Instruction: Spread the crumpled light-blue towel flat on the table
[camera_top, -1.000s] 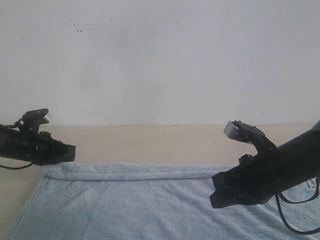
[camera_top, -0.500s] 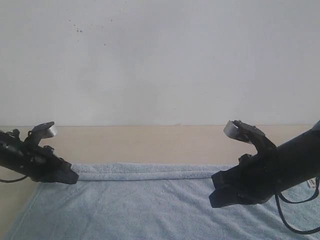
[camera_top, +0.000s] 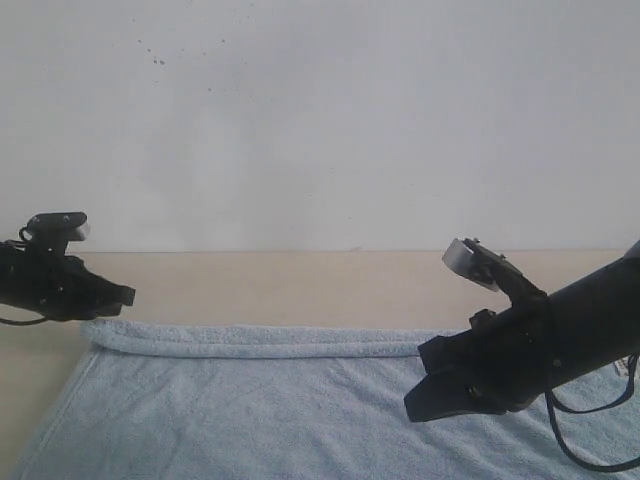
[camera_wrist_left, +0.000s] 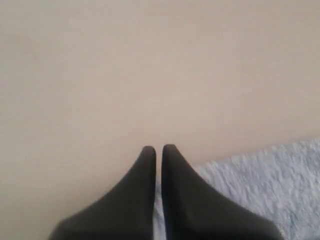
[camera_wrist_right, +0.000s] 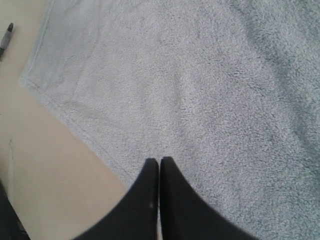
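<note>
The towel (camera_top: 250, 410) is being shown nearly flat at the table's (camera_top: 300, 285) 6 o'clock, only its rolled far hem (camera_top: 260, 346) needing smoothing, with left gripper (camera_top: 127, 296) and right gripper (camera_top: 414, 410) being held shut, empty

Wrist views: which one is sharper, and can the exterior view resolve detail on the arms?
Right wrist view is sharper: the pale blue fluffy terry towel shows its pile, though the black right gripper is soft. Left wrist view is blurred throughout. Exterior view is bright, the dark arms near-silhouettes against the white wall.
</note>
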